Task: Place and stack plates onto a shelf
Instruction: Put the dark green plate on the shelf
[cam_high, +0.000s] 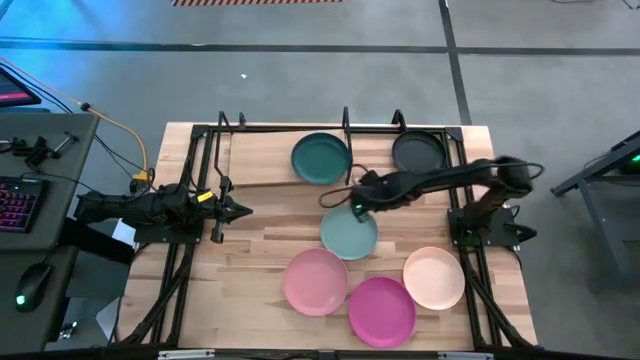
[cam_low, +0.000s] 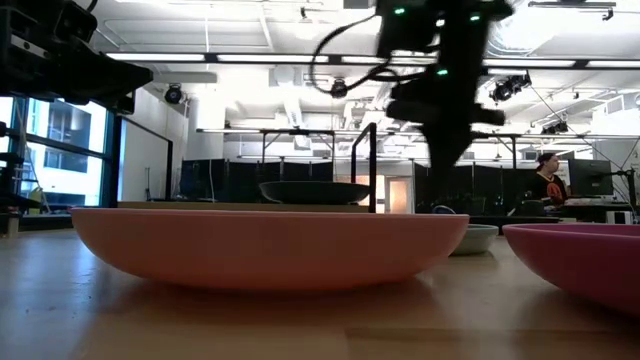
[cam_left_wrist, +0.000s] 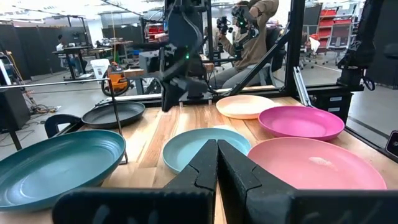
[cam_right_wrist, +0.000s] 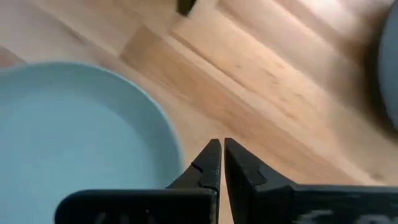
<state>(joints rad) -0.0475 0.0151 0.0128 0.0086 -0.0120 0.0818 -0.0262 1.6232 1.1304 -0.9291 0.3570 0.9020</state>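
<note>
The shelf (cam_high: 262, 160) runs along the table's far edge. The dark teal plate (cam_high: 321, 158) lies flat on it, and the dark grey plate (cam_high: 419, 152) lies on the tabletop to the right of the shelf. The light teal plate (cam_high: 349, 235), light pink plate (cam_high: 315, 282), magenta plate (cam_high: 381, 310) and cream plate (cam_high: 434, 278) rest flat on the tabletop. My right gripper (cam_right_wrist: 218, 149) is shut and points down just outside the light teal plate's (cam_right_wrist: 74, 143) far rim, held above the table in the low view (cam_low: 445, 160). My left gripper (cam_left_wrist: 217, 144) is shut and waits near the table's left edge (cam_high: 240, 210).
Black upright dividers (cam_high: 345, 125) stand on the shelf between the dark teal plate and the dark grey plate. Black frame rods (cam_high: 185, 250) run along the table's left and right sides. A person (cam_left_wrist: 255, 31) sits beyond the right side of the table. A desk with a keyboard (cam_high: 20, 205) stands to the left.
</note>
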